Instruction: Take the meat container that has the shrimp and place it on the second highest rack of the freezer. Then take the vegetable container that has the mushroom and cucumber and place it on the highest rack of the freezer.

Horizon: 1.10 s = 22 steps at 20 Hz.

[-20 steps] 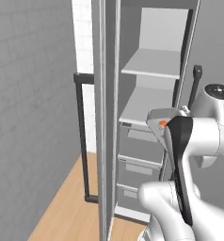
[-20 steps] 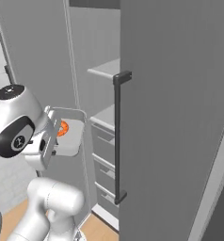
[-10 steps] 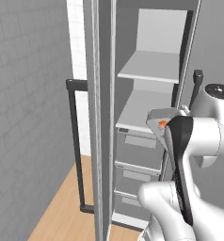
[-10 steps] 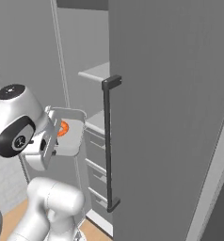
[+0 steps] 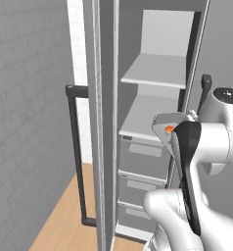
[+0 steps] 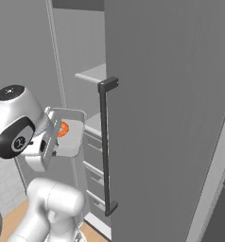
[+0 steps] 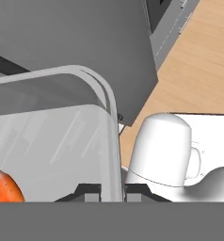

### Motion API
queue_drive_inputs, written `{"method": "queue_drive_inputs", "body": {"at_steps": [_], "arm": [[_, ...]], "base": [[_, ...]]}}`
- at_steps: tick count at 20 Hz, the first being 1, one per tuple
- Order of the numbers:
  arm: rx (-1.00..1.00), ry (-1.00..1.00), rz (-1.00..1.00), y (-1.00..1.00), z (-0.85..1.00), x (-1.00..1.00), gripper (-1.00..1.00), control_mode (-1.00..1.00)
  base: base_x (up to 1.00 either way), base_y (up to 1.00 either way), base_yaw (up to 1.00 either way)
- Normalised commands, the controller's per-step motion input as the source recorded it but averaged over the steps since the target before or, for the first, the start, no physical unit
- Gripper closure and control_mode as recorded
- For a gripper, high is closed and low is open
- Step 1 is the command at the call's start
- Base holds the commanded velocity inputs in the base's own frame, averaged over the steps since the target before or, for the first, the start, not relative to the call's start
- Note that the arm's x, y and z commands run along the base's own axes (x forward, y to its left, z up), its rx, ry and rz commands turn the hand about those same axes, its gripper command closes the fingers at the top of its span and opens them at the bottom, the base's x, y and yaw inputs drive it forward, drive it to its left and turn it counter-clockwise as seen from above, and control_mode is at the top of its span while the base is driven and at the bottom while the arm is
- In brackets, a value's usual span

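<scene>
Meat container point(image 6: 69, 137) holding shrimp point(image 6: 63, 128), wall pinched by end effector point(image 7: 110, 194)

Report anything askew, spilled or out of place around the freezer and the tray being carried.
Nothing stands out. The meat container is carried in the gripper, clamped on its rim, with the shrimp inside. The freezer stands open, both shelves bare, drawers shut.

Flat, even rendered light, no visible source. Base views soft/slightly blurry w/ jagged edges. Freezer point(image 5: 157, 122) interior pale, dimmer toward the drawers. Hand view sharper; faint streaky reflections on meat container point(image 7: 62, 141) wall. Mild soft shadows, no glare, no edge distortion.
</scene>
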Motion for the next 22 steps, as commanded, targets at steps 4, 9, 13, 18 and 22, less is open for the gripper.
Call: {"method": "queue_drive_inputs", "body": {"at_steps": [4,9,13,18,22], "arm": [[-0.01,0.01,0.0,0.01,-0.01,0.1,1.0,-1.0],[-0.04,0.04,-0.08,0.28,-0.17,0.41,1.0,-1.0],[0.0,0.0,-0.19,0.06,-0.13,0.36,1.0,-1.0],[0.0,0.0,-0.21,0.0,-0.08,0.45,1.0,-1.0],[0.0,0.0,-0.14,0.0,-0.14,0.55,1.0,-1.0]], "base": [[0.26,0.01,-0.01],[0.0,0.0,0.0],[0.0,0.0,0.0],[0.0,0.0,0.0],[0.0,0.0,0.0]]}}
